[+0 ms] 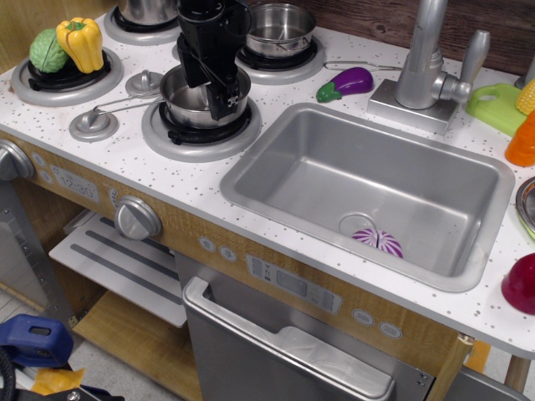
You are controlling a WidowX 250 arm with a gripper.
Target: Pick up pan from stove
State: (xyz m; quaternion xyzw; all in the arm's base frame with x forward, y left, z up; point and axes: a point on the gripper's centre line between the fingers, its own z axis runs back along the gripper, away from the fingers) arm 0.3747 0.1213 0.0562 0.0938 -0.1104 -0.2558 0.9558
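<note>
The pan, a shiny steel saucepan, sits on the front right burner of the white speckled stove. Its thin wire handle points left. My black gripper comes down from above into the pan's right half. Its jaws stand apart: one finger is over the inside of the pan, the other is at the near right rim. The rim looks to lie between them, not clamped. The gripper hides the pan's right side.
A second steel pot stands on the back right burner and another at the back left. A yellow pepper and green vegetable fill the front left burner. Silver knobs, a toy eggplant, sink and faucet lie nearby.
</note>
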